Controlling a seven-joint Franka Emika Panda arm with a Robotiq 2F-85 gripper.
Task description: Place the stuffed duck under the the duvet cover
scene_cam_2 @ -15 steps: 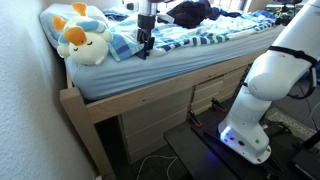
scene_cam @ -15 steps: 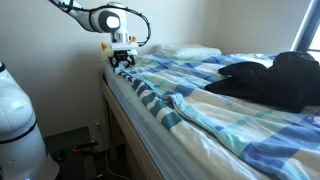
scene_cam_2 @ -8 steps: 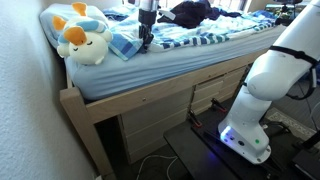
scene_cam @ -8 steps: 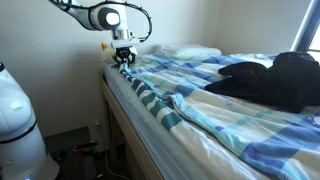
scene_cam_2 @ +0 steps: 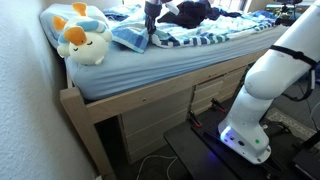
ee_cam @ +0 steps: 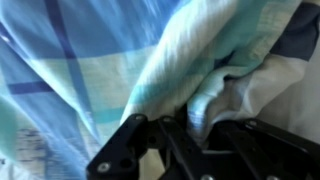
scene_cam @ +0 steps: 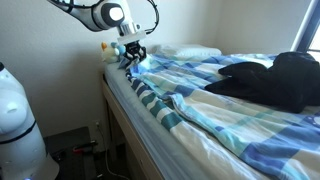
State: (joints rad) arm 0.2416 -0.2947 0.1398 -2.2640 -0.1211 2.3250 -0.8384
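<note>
The stuffed duck [scene_cam_2: 80, 38], cream with orange parts, lies at the head corner of the bed; the whole duck [scene_cam: 106, 47] shows in an exterior view. The striped blue and white duvet cover [scene_cam: 200, 88] spreads over the mattress. My gripper [scene_cam: 133, 54] is shut on the duvet cover's corner and holds it raised off the sheet, to the right of the duck in an exterior view [scene_cam_2: 150, 28]. In the wrist view a fold of the duvet cover [ee_cam: 120, 50] is pinched in the gripper [ee_cam: 196, 124].
A black bundle [scene_cam: 275, 78] lies on the duvet farther down the bed, and a flat white pillow [scene_cam: 190, 52] sits by the wall. The wooden bed frame [scene_cam_2: 150, 100] has drawers below. The robot's white base [scene_cam_2: 262, 90] stands beside the bed.
The gripper closed on the duvet cover's corner, then rose and shifted away from the duck, lifting the cloth off the sheet. The duck has not moved.
</note>
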